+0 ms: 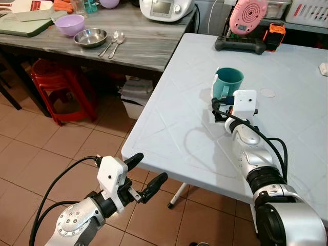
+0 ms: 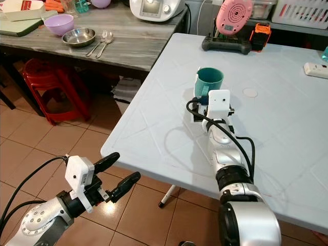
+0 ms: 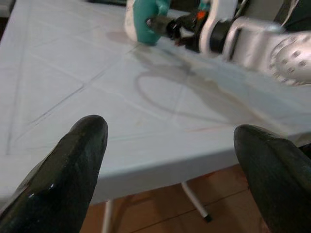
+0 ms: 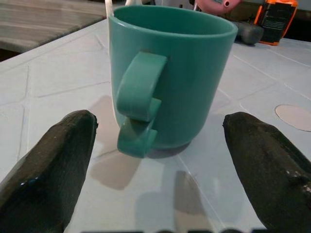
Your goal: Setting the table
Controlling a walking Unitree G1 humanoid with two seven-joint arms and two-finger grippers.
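**Q:** Where is the cup, and where is your claw?

**A:** The teal plastic mug with a looped handle (image 4: 167,77) stands upright on the pale blue-white plastic table (image 1: 169,118), right of centre in the head view. My right gripper (image 4: 160,160) rests low over the tabletop just short of it, fingers spread wide, one black fingertip (image 4: 48,160) on either side of the wrist picture. The handle points straight back at me. Nothing is pinched; the mug stands free.

**Q:** And your other arm?

**A:** My left gripper (image 1: 143,179) hangs at the lower left of the head view, off the table's near edge above the terracotta tiled floor (image 1: 46,148), fingers also spread and empty.

**Q:** What could go wrong from here?

**A:** I judge the handle the main hazard. If I push forward, a finger may strike it and spin or shove the mug across the slick surface instead of closing round the body. A light, seemingly empty mug could also tip if only one finger meets it first.

**Q:** Anything else nearby?

**A:** At the upper left, a grey wooden side table (image 1: 138,46) holds a lilac plastic bowl (image 1: 69,24), a round steel dish (image 1: 90,37) and steel cutlery (image 1: 113,43), well apart from me.
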